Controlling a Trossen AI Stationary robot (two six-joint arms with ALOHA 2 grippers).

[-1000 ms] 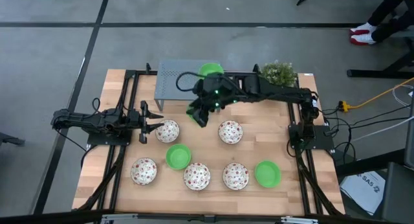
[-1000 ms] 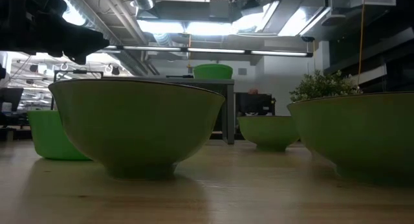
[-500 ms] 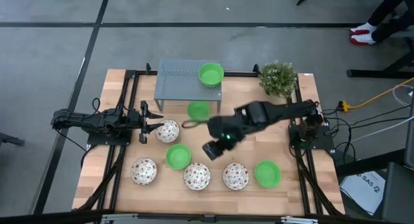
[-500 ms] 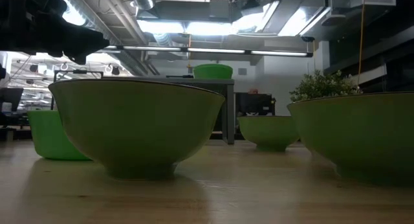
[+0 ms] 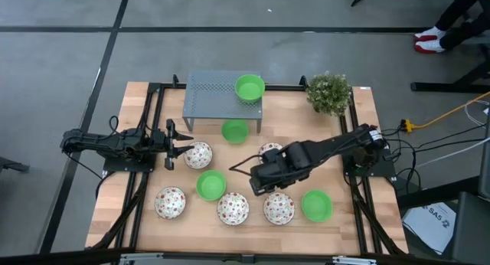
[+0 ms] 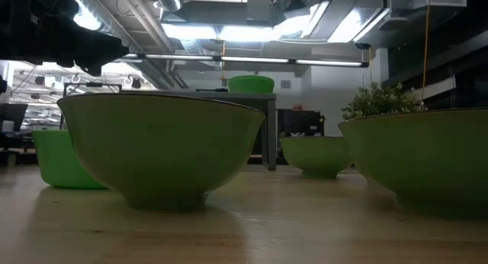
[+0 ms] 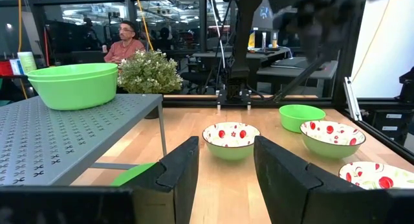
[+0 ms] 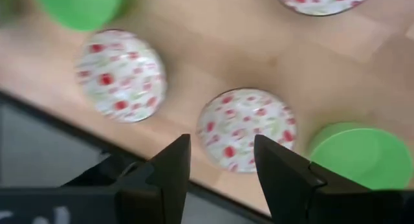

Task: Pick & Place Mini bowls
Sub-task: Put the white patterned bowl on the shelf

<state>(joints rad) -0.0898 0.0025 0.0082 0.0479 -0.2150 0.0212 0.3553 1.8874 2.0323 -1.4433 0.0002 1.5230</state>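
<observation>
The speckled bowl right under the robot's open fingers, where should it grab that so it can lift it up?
Probably by the rim. The speckled bowl sits upright and open on the table, so the right gripper, open above it, could come straight down, one finger inside the wall and one outside. The side away from the green bowl looks roomier.

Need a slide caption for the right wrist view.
Open right gripper above a speckled bowl, with a green bowl beside it.
</observation>
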